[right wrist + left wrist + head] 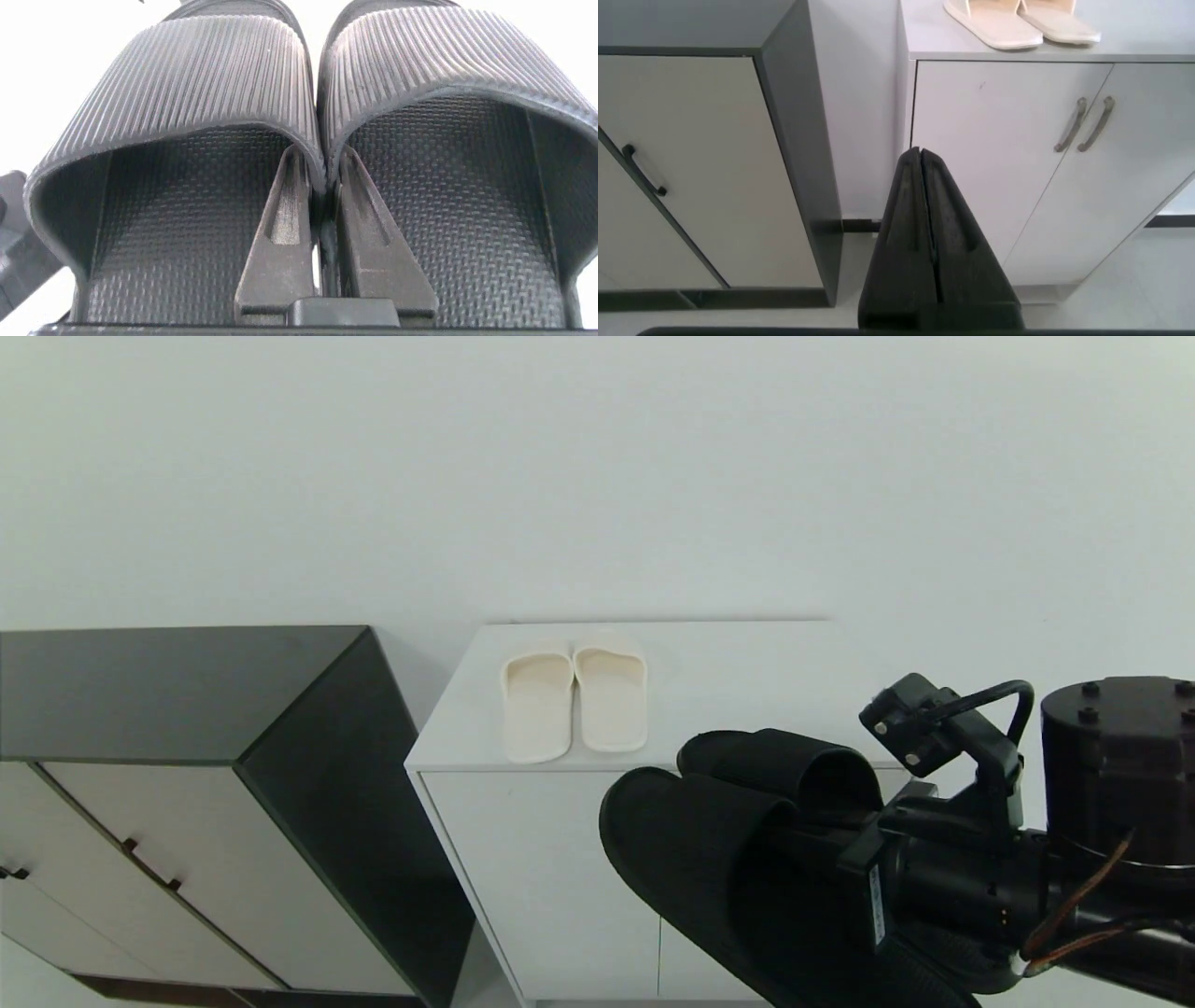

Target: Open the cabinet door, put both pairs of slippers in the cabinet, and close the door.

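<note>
- white cabinet [541, 877]: both doors shut
- cream slippers [574, 700]: side by side, flat on the cabinet top, toes toward the wall
- black slippers [738, 840]: ribbed straps, pressed together, aloft, pinched by right end effector [322, 163]

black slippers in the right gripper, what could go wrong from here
The right gripper pinches only the touching inner walls of the black slippers, so one could slip free or sag. The white cabinet doors are shut, and the left gripper is shut, off the handles: carrying the pair in now would likely hit them.
</note>
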